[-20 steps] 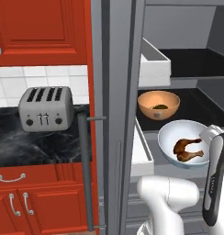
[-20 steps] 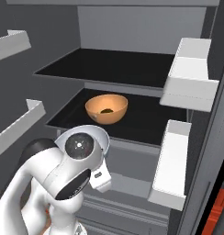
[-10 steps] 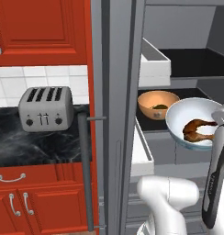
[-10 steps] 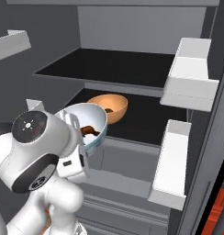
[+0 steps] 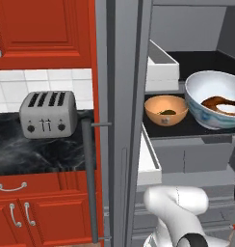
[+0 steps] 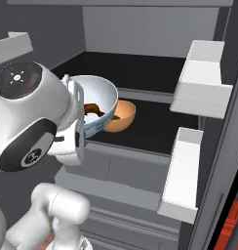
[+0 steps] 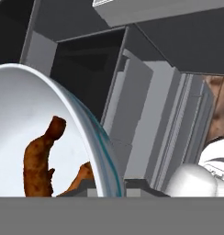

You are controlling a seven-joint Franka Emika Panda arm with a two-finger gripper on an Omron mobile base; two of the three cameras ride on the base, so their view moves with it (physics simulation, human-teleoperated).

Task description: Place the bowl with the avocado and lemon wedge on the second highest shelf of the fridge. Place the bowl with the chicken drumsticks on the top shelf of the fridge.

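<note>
Jaws clamped on white bowl (image 5: 216, 99) rim

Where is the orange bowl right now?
The orange bowl sits on a black fridge shelf, the one below the top shelf, just left of the raised white bowl in the left base view.

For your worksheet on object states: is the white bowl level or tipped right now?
Tipped. The white bowl leans, its opening toward the left base camera, with the drumsticks lying against its inner wall.
</note>
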